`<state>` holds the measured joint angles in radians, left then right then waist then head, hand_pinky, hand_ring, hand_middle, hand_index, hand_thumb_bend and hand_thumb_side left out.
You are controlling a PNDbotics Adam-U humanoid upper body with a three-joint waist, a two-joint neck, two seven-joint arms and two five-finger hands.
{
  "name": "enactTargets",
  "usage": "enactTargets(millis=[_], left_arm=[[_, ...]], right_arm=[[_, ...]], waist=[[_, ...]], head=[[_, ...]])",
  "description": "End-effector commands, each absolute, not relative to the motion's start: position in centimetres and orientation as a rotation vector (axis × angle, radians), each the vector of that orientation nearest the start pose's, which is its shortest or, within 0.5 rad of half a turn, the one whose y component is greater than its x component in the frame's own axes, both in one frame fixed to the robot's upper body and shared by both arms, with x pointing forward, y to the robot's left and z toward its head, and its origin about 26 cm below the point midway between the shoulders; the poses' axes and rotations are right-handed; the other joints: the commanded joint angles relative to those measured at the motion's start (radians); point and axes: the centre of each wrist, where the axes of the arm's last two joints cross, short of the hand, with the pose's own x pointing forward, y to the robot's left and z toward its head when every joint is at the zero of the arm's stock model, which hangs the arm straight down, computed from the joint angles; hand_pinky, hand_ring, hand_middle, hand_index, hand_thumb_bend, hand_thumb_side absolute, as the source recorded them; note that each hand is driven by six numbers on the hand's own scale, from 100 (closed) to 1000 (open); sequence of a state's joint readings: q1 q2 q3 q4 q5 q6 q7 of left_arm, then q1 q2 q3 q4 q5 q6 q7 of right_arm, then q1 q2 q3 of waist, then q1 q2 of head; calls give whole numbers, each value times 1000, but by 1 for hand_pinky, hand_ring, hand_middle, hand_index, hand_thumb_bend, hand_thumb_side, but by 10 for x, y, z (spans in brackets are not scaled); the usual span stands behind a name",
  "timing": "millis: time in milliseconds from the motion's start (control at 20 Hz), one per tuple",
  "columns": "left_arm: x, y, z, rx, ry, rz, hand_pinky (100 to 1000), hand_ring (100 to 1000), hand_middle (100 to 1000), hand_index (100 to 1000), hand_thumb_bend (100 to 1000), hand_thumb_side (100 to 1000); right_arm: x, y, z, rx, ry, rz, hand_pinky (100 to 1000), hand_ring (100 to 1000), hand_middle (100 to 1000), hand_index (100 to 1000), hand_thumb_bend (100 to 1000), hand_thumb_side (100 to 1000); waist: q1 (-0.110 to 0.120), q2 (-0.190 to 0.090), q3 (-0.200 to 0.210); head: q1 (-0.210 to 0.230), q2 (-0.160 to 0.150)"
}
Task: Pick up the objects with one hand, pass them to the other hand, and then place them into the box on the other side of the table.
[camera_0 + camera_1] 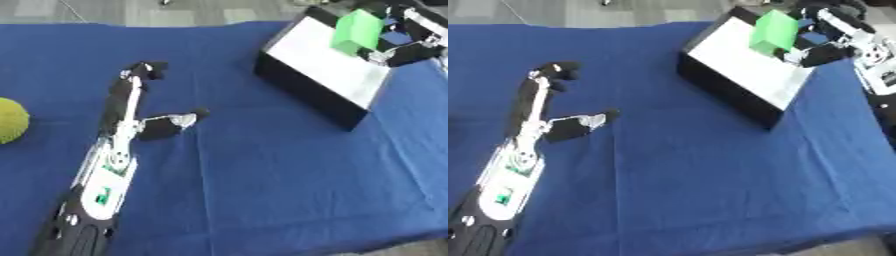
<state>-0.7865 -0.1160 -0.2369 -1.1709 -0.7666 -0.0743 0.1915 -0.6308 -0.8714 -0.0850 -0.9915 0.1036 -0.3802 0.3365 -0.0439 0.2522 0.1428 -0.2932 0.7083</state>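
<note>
Holding a bright green block [357,31] above the box [324,75], the right hand [826,46] reaches in from the upper right corner with its fingers curled round the block's far side. The block hangs over the box's far end, and I cannot tell whether it touches the white inside or is just clear of it. Black on its outer walls and white within, the box sits askew on the blue table cloth [262,170] near the far right edge; apart from the block over it, nothing shows inside it, though the hand covers its far corner.

Across the table, the left hand [131,112] lies flat on the cloth with fingers bent over to the right at their tips and the thumb stuck out to the side, holding nothing. Its black and silver forearm runs down to the lower left corner. A yellow-green ball [10,120] rests at the left edge, well apart from the box and just left of that arm.
</note>
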Motion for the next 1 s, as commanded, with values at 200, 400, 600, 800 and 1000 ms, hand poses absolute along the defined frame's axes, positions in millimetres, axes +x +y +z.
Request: enactTargets(millis=[200,400,600,800,1000], left_arm=[[408,39,145,451,-2179,-825,625,699,590,774,832,363],[408,39,145,453,-2177,-827,625,699,590,774,835,363],[408,40,146,455,-2180,-828,625,699,591,773,837,362],[409,41,146,460,-2178,-830,625,699,590,773,838,361],[409,41,147,462,-2182,-827,626,699,591,773,838,360]], right_arm=[[377,-508,233,-751,-1747,941,842,1000,653,700,431,100],[377,-508,235,-754,-1740,1007,887,1000,833,877,468,166],[376,-510,235,-780,-1724,1036,906,1000,908,920,470,202],[375,-511,234,-795,-1728,1030,905,1000,905,916,464,195],[374,-509,239,-782,-1765,993,902,1000,906,915,431,175]], waist=[[8,-36,1],[11,-35,2],[11,-35,3],[12,-35,3],[11,-36,2]], head=[[3,-15],[7,-12],[8,-9],[10,-9],[15,-11]])
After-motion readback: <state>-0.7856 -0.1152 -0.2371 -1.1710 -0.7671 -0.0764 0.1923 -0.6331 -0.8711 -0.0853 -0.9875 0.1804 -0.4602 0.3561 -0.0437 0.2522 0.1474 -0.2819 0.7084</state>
